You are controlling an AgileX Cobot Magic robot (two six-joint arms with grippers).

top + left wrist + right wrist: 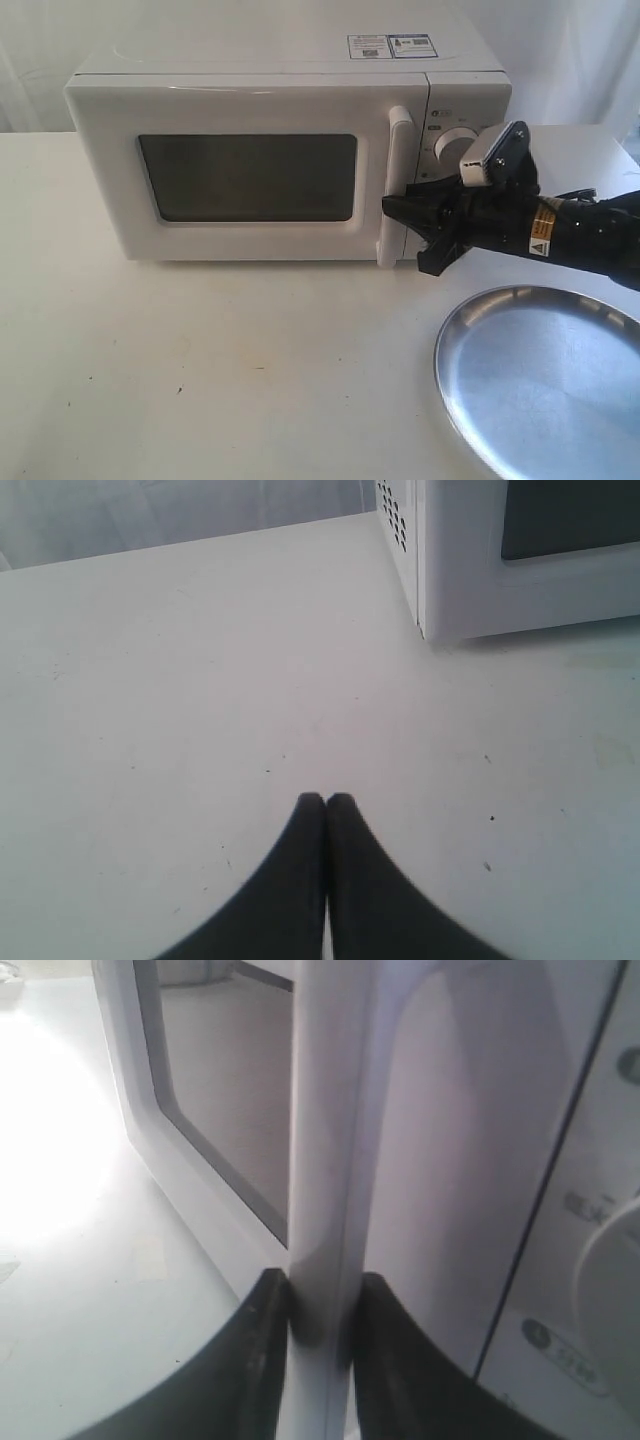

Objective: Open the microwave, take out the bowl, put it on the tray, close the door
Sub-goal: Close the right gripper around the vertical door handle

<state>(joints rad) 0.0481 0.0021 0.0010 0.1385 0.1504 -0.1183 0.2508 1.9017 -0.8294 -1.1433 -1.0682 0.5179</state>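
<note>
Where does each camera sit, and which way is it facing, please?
Exterior: in front of the table, facing the microwave and tray; the right arm and right hand show.
Left wrist: low over the table, facing the microwave's corner; the shut left hand shows.
Right wrist: close on the door handle, which the right hand clamps.
Shared: exterior and right wrist both show that grip.

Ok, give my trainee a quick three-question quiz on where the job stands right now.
1. True or false: the door of the microwave is shut.
2. The right gripper is: A) hanging open, B) clamped on the handle, C) out of view.
3. Fill in: the left gripper hangs over the table with its jaws ____.
Key: 1 true; 2 B; 3 shut.
</note>
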